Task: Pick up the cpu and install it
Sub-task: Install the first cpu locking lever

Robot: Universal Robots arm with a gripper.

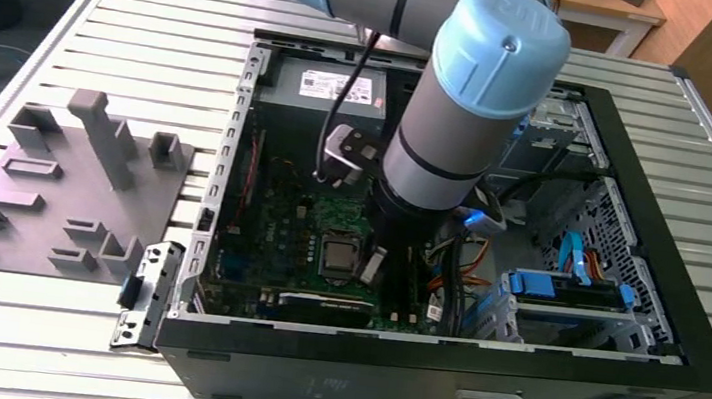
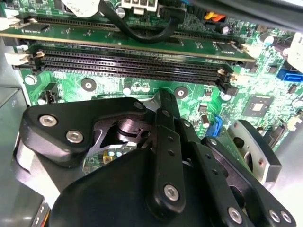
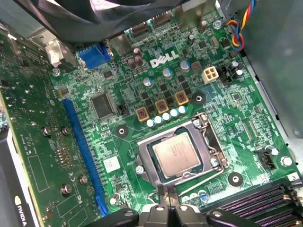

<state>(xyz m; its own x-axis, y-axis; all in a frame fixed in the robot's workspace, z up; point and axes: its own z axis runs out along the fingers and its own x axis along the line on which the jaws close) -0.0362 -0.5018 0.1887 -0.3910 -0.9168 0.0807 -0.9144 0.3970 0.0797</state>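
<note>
cpu seated in socket, gripper closed.
Exterior view: arm hides the gripper inside the PC case; cpu sits in the motherboard socket. Second wrist view: gripper linkage covers its fingertips. First wrist view: cpu lies flat inside the socket frame.

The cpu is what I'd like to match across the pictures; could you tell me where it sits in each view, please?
Exterior view: the cpu lies in its socket on the motherboard, just to the exterior view's left of the arm.
First wrist view: the cpu sits inside the metal socket frame, close to the gripper.
Second wrist view: not in it.
Shared landmark: the black memory slots.
</note>
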